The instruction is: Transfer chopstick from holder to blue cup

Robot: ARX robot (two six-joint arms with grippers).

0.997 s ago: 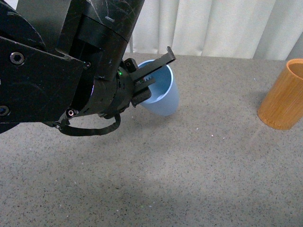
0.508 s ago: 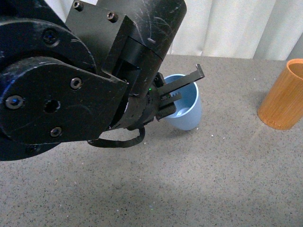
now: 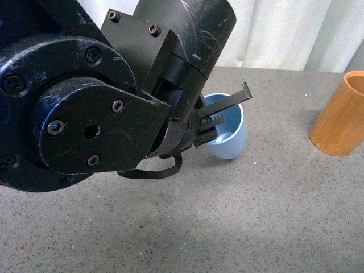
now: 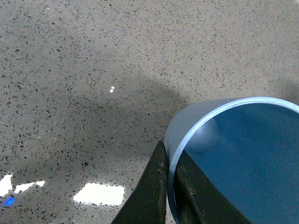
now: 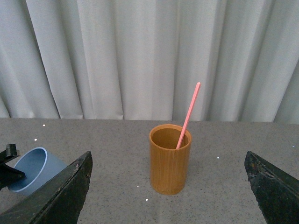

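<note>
Left arm [image 3: 85, 131]: fills the far and middle left of the front view, reaching rightward to the cup
Left jaws: narrow, pinching the blue cup [image 3: 232, 139] by its rim; one finger inside the wall, one outside
Right jaws: spread wide, holding nothing; they face the holder [image 5: 170, 161] from the near side
Blue cup: tipped, mouth leaning toward the left arm; near the middle of the far edge; whether its base touches the desk I cannot tell
Holder: upright, toward the far right corner; well apart from the cup
Chopstick [image 5: 188, 114]: stands in the holder, leaning on its rim; upper half sticks out
Curtain [image 5: 140, 56]: pale folds behind the far edge
Progress: transfer not begun, by my reading; only the cup is in hand; drawing the chopstick out and dropping it into the cup is all left
</note>
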